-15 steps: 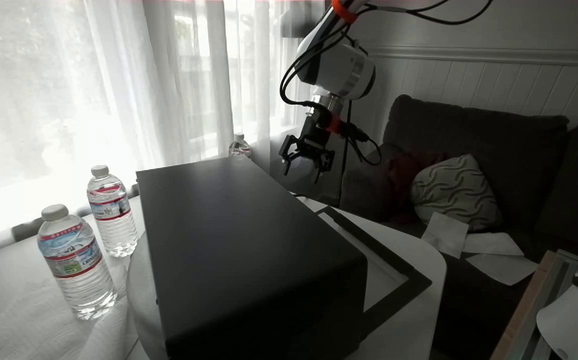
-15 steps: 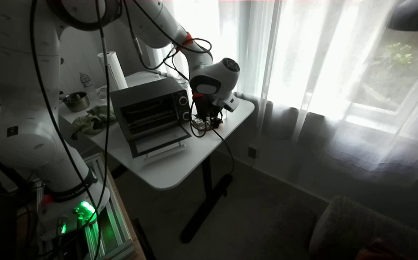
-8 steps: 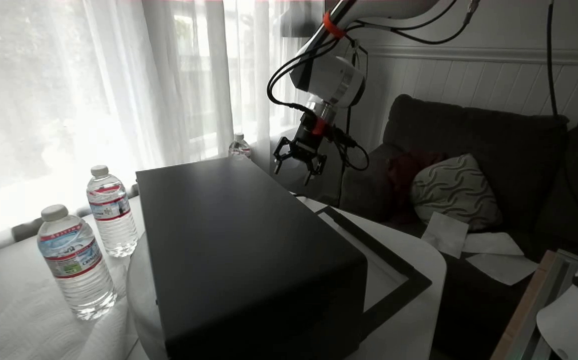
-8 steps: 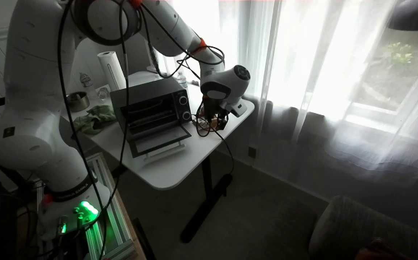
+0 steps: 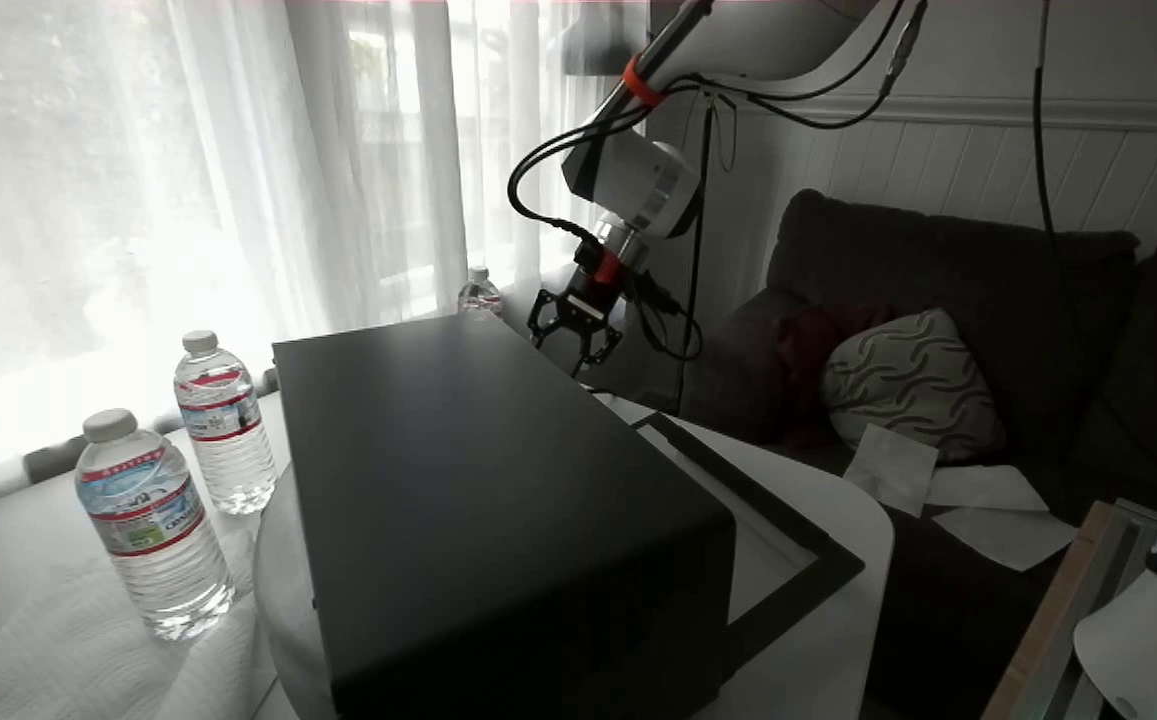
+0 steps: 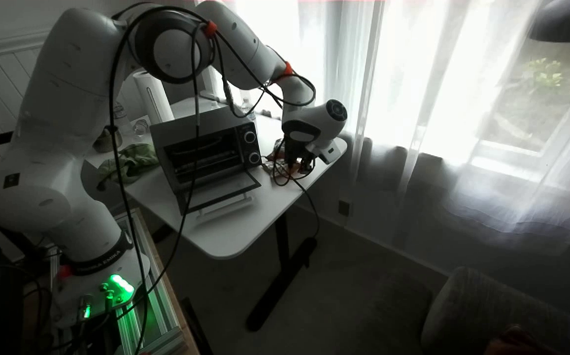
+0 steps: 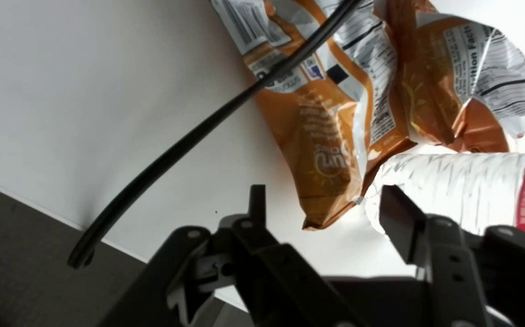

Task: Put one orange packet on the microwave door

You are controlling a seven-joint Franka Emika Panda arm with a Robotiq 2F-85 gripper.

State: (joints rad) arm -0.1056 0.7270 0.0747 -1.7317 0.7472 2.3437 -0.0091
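I hold my jaws parted and empty, likely to admit the narrow end of the nearer orange packet (image 7: 328, 136), lying near an edge of the bench (image 6: 225, 236) beside a water bottle (image 7: 453, 190), the toaster oven door (image 6: 220, 190) lowered toward a rounded corner, presumably to receive it.

“Sun”, “Nutrition Facts” on packets (image 7: 330, 136), “WATER” on bottle (image 7: 453, 190), “FRANKA EMIKA” on arm base (image 6: 90, 246)
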